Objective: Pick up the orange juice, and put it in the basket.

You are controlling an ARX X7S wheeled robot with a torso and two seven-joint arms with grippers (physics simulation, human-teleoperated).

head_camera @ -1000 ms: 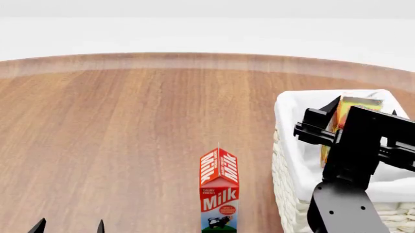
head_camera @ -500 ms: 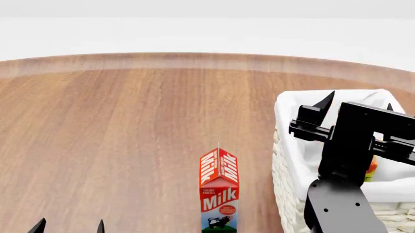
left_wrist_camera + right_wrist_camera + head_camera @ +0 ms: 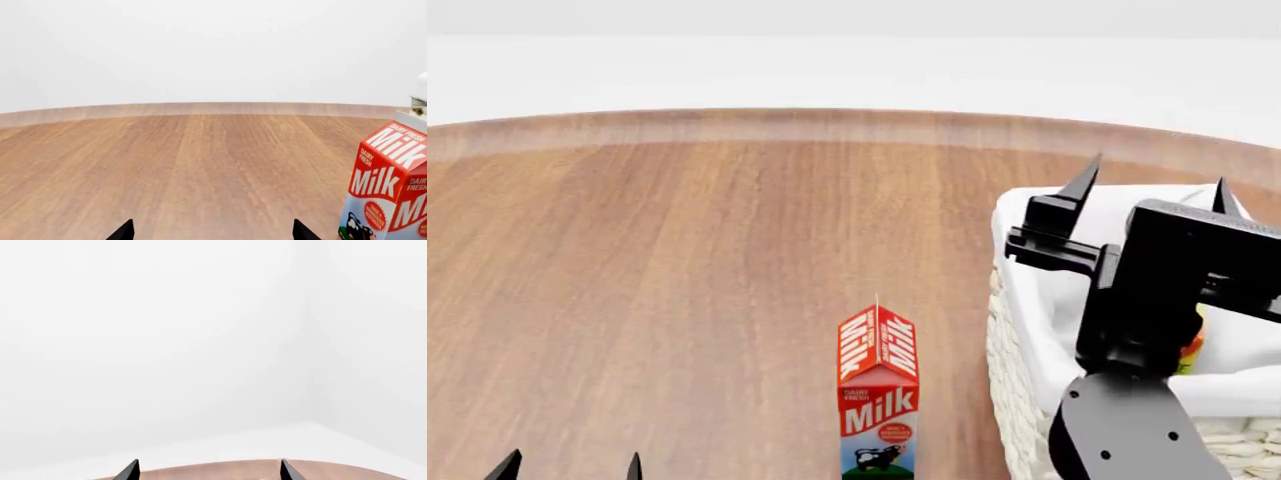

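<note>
In the head view only a small yellow and orange part of the orange juice point(image 3: 1192, 340) shows, low inside the basket point(image 3: 1009, 372) at the right, behind my right arm. The basket is cream wicker with white lining. My right gripper point(image 3: 1154, 185) is open and empty above the basket, fingertips pointing up and away. In the right wrist view the right gripper point(image 3: 208, 471) shows only wall and the table's far edge between its tips. My left gripper point(image 3: 570, 467) is open and empty at the near left; it also shows in the left wrist view point(image 3: 212, 232).
A red-and-white Milk carton point(image 3: 878, 390) stands upright on the wooden table point(image 3: 694, 260), just left of the basket; it also shows in the left wrist view point(image 3: 387, 185). The table's curved far edge runs across the back.
One second ago the right gripper held the orange juice over the basket. It has let go, the carton has dropped inside, and the open gripper has risen.
</note>
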